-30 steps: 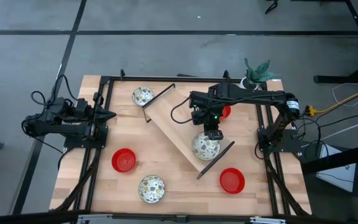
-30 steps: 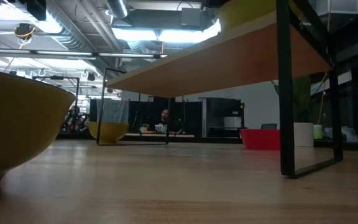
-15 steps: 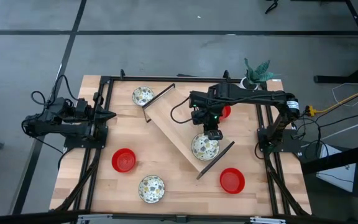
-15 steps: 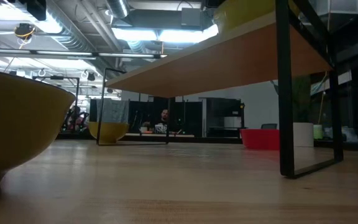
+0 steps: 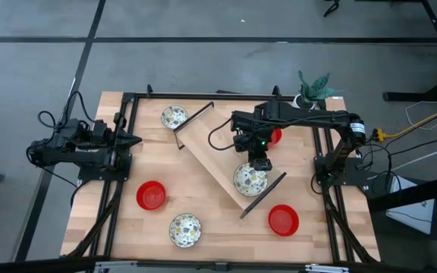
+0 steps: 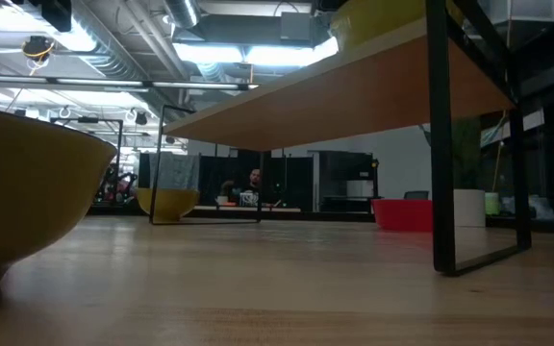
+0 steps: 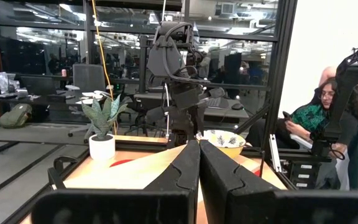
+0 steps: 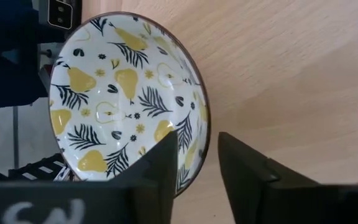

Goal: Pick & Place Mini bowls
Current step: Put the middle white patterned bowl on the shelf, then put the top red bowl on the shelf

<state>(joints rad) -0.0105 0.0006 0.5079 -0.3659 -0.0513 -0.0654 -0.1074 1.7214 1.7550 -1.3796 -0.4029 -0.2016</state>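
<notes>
A patterned mini bowl sits upright on a raised wooden shelf. My right gripper is open above the bowl's far rim, one finger over the inside and the other outside, with a gap at the rim. A red bowl lies partly hidden under the right arm. On the table stand two more patterned bowls and two red bowls. My left gripper waits shut at the table's left edge.
The shelf stands on black legs slanting across the table's middle. A white pot with a green plant is at the far right corner. A black frame runs along the table's sides. A seated person is beyond the table.
</notes>
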